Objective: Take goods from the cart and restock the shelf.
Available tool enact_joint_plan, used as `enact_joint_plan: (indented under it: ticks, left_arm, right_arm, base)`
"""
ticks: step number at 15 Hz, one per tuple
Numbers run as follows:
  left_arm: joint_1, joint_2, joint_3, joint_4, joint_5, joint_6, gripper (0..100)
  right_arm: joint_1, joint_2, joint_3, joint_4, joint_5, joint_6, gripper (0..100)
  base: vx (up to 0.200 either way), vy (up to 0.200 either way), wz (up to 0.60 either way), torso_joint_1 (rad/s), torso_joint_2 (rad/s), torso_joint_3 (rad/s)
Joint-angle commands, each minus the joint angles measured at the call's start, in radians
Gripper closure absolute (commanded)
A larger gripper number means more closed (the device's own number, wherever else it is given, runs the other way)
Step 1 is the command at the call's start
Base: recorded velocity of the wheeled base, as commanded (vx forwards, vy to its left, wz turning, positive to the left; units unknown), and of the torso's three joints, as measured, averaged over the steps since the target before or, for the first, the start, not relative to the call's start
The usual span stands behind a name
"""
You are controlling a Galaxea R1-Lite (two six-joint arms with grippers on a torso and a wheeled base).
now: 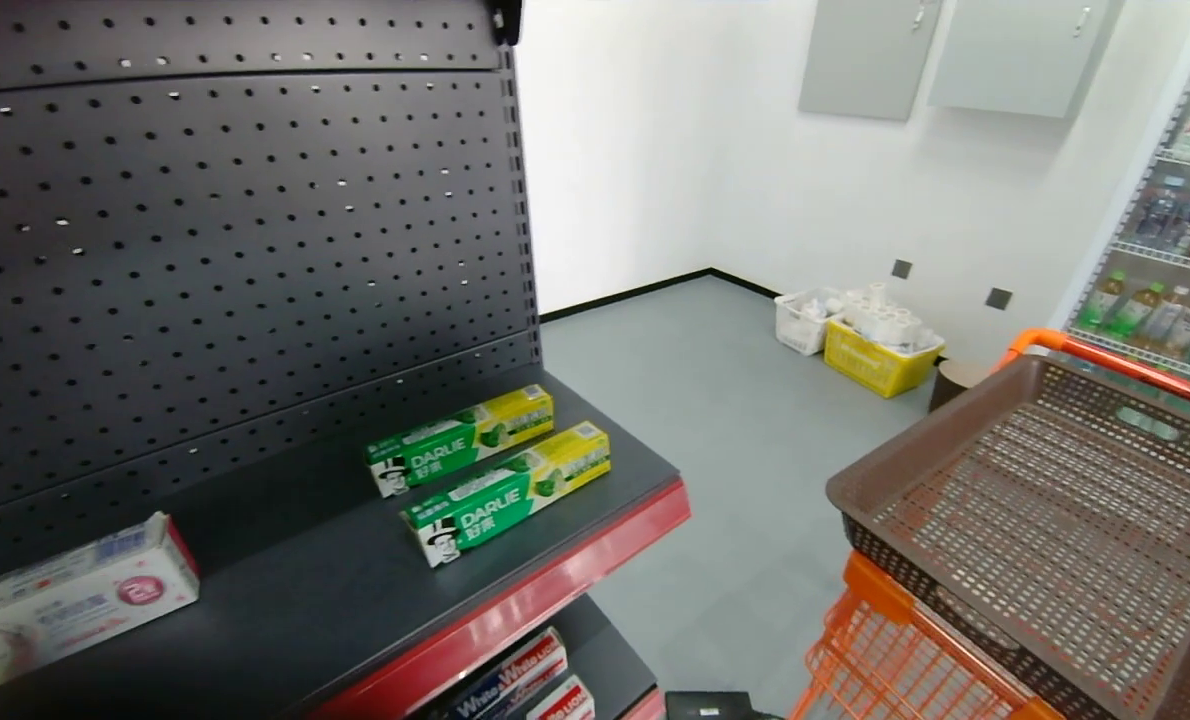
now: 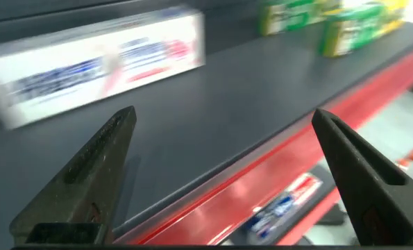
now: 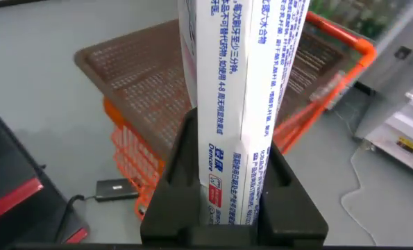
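Two green-and-yellow toothpaste boxes [image 1: 488, 466] lie side by side on the dark shelf [image 1: 285, 590], and a white toothpaste box [image 1: 65, 600] rests at its left end. In the left wrist view my left gripper [image 2: 223, 173] stands open in front of the shelf's red edge [image 2: 262, 173], with the white box [image 2: 98, 62] beyond it and nothing between its fingers. My right gripper [image 3: 232, 184] is shut on a long white toothpaste box [image 3: 241, 90], held upright above the floor beside the cart. The brown basket [image 1: 1045, 500] sits on the orange cart [image 1: 895, 650].
A black pegboard [image 1: 235, 230] backs the shelf. A lower shelf holds more boxes [image 1: 515, 680]. White and yellow bins [image 1: 860, 345] stand by the far wall, and a drinks rack [image 1: 1170, 270] lines the right side. A small dark device [image 3: 116, 189] lies on the grey floor.
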State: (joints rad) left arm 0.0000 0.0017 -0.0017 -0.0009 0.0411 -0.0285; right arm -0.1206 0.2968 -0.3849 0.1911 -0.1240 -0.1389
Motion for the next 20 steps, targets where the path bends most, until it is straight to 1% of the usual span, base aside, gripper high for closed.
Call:
enact_joint_plan:
  ticks: [1,14,18,20]
  left_arm:
    - [0.002,0.0,0.0,-0.001,0.0,-0.001,0]
    - [0.002,0.0,0.0,-0.001,0.0,0.001,0]
    - [0.002,0.0,0.0,-0.001,0.0,-0.001,0]
    - [0.0,0.0,0.0,-0.001,0.0,-0.001,0]
  right_arm:
    - [-0.001,-0.001,0.021,-0.012,-0.002,-0.002,100]
    - [-0.008,-0.008,0.049,-0.021,0.009,-0.03,100]
    - [-0.008,-0.007,0.055,-0.021,0.011,-0.03,100]
    - [-0.014,-0.007,0.058,-0.021,0.038,-0.031,100]
  base:
    - [0.0,0.0,0.6,0.012,0.01,0.002]
    - [0.0,0.0,0.6,-0.001,0.0,0.002]
    - [0.0,0.0,0.0,0.0,0.0,0.0]
    - [0.0,0.0,0.0,0.0,0.0,0.0]
